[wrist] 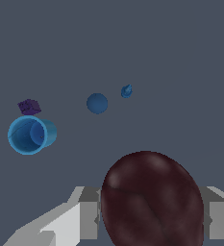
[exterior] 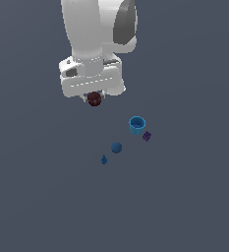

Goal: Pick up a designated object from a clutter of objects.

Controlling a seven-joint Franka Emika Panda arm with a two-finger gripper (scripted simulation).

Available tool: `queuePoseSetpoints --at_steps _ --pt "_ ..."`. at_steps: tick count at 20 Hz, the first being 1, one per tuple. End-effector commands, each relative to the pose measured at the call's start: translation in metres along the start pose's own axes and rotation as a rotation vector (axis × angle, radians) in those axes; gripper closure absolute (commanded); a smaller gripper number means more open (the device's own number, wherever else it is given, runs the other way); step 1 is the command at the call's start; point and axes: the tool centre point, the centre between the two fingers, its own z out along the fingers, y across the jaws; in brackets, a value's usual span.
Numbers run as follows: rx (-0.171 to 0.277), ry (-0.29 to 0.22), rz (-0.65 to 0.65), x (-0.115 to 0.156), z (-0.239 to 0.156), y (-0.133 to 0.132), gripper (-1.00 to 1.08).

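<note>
The dark red mottled ball (exterior: 94, 99) sits between the fingers of my gripper (exterior: 94, 100), held above the grey floor. In the wrist view the ball (wrist: 152, 199) fills the space between the two grey fingers (wrist: 87, 214), which press on its sides. The rest of the clutter lies apart from it toward the exterior view's right and lower down: a blue cup (exterior: 137, 125), a purple cube (exterior: 146, 136), a blue ball (exterior: 116, 147) and a tiny blue piece (exterior: 104, 160).
The white arm body (exterior: 96, 39) rises above the gripper. In the wrist view the blue cup (wrist: 31, 135) stands upright with the purple cube (wrist: 29, 106) beside it, then the blue ball (wrist: 97, 103) and the tiny blue piece (wrist: 127, 91).
</note>
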Motion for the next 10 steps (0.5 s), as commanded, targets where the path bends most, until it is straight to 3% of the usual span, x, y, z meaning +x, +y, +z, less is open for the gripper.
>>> queuePoseSetpoints --at_steps 1,10 --pt "0.0 0.0 0.0 -0.007 -0.021 -0.009 1.08" --pt "0.0 0.0 0.0 -0.025 -0.078 -0.032 1.08"
